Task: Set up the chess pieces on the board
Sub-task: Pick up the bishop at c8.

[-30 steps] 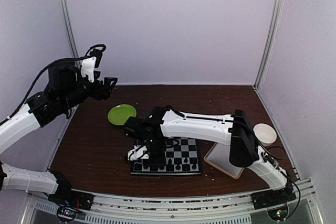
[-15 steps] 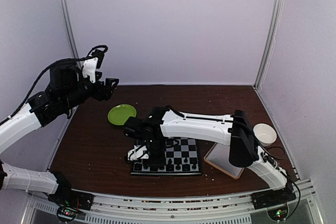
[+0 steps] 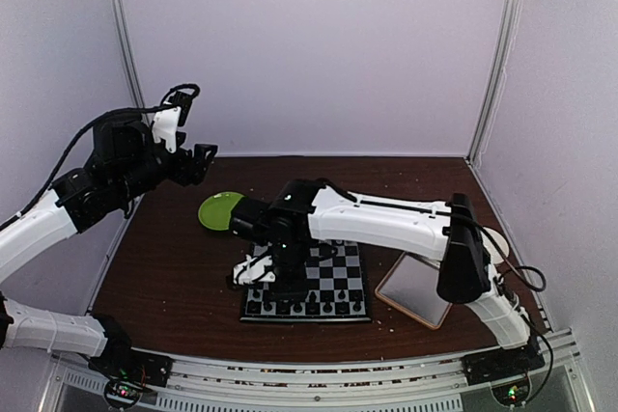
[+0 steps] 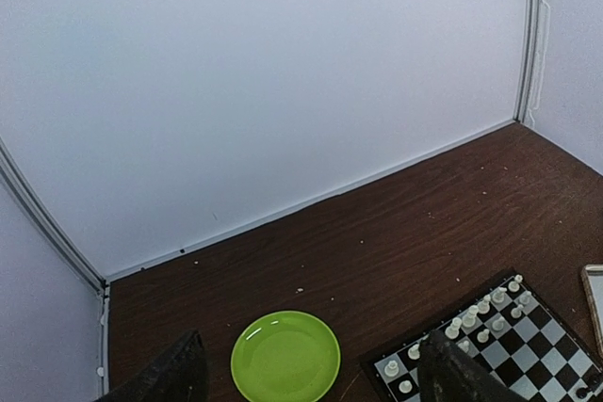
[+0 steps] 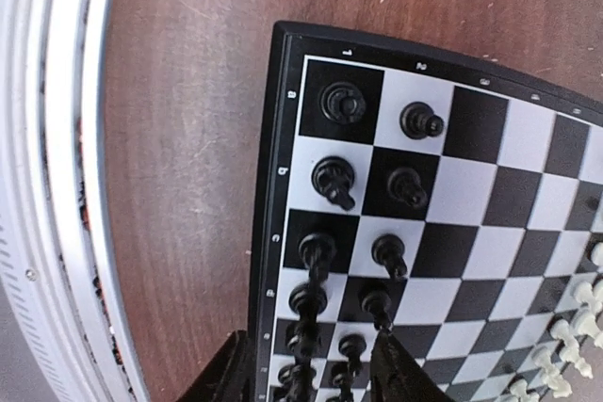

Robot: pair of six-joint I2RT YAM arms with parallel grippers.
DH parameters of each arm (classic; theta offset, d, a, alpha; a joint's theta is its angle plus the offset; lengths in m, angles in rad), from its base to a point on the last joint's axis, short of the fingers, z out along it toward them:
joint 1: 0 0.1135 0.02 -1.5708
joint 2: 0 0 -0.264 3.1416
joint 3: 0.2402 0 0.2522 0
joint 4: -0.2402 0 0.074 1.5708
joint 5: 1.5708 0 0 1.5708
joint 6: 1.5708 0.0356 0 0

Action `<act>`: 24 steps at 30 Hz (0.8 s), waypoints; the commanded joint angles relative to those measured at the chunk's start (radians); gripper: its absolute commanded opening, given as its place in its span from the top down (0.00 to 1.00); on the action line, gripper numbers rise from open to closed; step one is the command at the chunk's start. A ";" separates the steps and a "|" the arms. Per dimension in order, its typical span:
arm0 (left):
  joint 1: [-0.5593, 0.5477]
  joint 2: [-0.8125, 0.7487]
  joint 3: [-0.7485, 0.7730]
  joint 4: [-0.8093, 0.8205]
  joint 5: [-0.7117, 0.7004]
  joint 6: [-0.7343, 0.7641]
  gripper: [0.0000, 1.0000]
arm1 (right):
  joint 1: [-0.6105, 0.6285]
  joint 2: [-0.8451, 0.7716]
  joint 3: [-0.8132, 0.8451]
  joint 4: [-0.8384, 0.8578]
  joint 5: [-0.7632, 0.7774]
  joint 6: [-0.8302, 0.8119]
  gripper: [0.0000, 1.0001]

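Near edge first. The board (image 3: 253, 316) lies flat on the dark wood-grain table (image 3: 174, 277), centre-near, with its right side just beside a tan-rimmed tray (image 3: 415, 288).

- **Black pieces:** The black pieces (image 5: 320, 253) stand in two ranks along the board's near side. They are small, glossy and round-headed, one to a square where I can see them.
- **Right arm:** The right arm (image 3: 386, 224) reaches over the near left part of the board. Its jaws are low, parted and holding nothing. A few black pieces stand on the squares under the gap. The dark fingers (image 5: 400, 369) hide that end of the ranks.
- **Board surface:** Smooth grey-and-black checks inside a thin black border. The middle squares are bare.
- **White pieces:** The white pieces (image 4: 471, 317) sit in two ranks along the far side, pale and matte-looking.
- **Progress:** My read is that the set-up is nearly done, with both colours ranked. What remains looks like a check under the right jaws. The figures are too small to tell whether each is on its proper square.
- **Further back:** A round, shiny green plate (image 3: 220, 209) sits with nothing visible on it.
- **Left arm:** The left arm (image 3: 106, 176) is raised at the far left. Its jaws are wide apart and empty.
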 commanded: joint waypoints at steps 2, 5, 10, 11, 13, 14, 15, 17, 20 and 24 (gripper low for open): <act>0.007 0.018 -0.028 0.066 -0.043 0.035 0.22 | 0.000 -0.210 -0.041 -0.032 -0.025 -0.028 0.55; 0.008 0.044 -0.028 0.065 -0.058 0.026 0.21 | -0.031 -0.303 -0.088 -0.041 -0.014 -0.033 0.55; 0.008 0.070 0.035 -0.020 -0.090 0.008 0.21 | -0.177 -0.506 -0.237 0.016 -0.034 -0.036 0.54; 0.008 0.070 0.048 -0.039 -0.093 0.012 0.21 | -0.218 -0.555 -0.287 0.046 -0.044 -0.030 0.54; 0.009 0.067 0.062 -0.073 -0.109 0.027 0.20 | -0.304 -0.641 -0.394 0.109 -0.058 -0.022 0.53; 0.012 0.063 0.067 -0.090 -0.119 0.037 0.20 | -0.348 -0.680 -0.437 0.140 -0.060 -0.016 0.53; 0.016 0.060 0.071 -0.105 -0.128 0.045 0.19 | -0.396 -0.726 -0.490 0.178 -0.062 -0.008 0.52; 0.026 0.050 0.072 -0.128 -0.141 0.057 0.18 | -0.490 -0.816 -0.597 0.284 -0.078 0.019 0.52; 0.052 0.027 0.065 -0.144 -0.147 0.059 0.15 | -0.642 -0.952 -0.731 0.398 -0.104 0.068 0.52; 0.087 -0.010 0.033 -0.122 -0.154 0.059 0.13 | -0.809 -1.121 -0.907 0.566 -0.153 0.139 0.50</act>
